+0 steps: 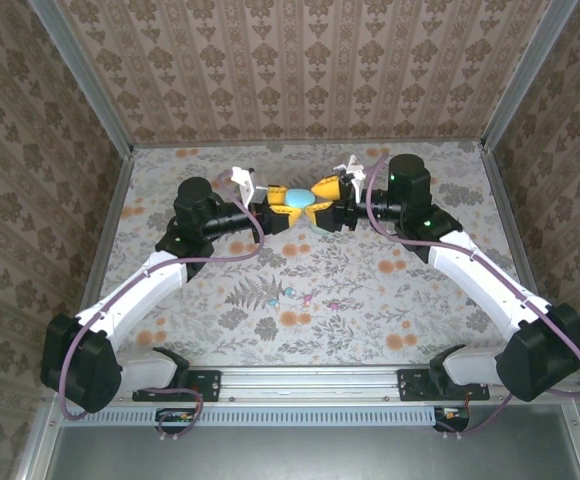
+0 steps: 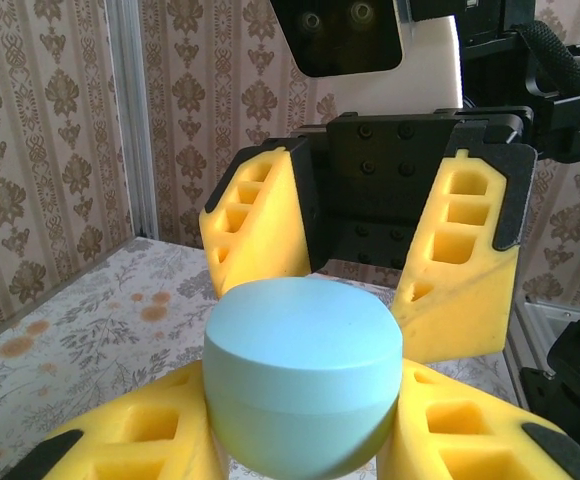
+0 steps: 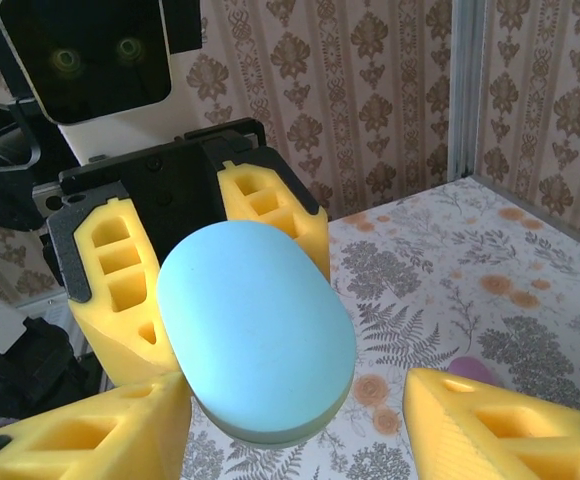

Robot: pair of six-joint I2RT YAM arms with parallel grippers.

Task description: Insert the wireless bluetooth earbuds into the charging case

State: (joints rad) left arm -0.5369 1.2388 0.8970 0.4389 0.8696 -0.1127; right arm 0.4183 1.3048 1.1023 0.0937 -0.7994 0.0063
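Over the far middle of the table (image 1: 420,290): both arms reach inward and meet, with the charging case (image 1: 300,200) raised between them, off the printed surface.
Left gripper (image 1: 280,202): narrow, with its yellow fingers (image 2: 120,445) pressed to either side of the case's lower half. It carries the case.
Right gripper (image 1: 325,192): spread wider than the case. In its own wrist view one finger (image 3: 90,430) sits close against the shell and the other (image 3: 510,420) stands apart, so it holds nothing.
Charging case: pale blue and egg-shaped, with the lid closed along a thin seam round its middle.
Case handling: judged light, stiff and smooth, so likely to slip or twist in a loose pinch. It is best taken across the broad flanks, one gripper below the seam and the other above it, since the lid has to come up before anything goes in.
Earbuds (image 1: 292,290): tiny pinkish and teal specks on the table near its middle, well apart from the case and nearer the arm bases. From above they are too small to tell how each lies, and a speck or two may be print.
Earbud handling: judged very light, hard and rounded, apt to roll or squirt out. Each should be taken across its widest part, with the fingertips only and a gentle squeeze.
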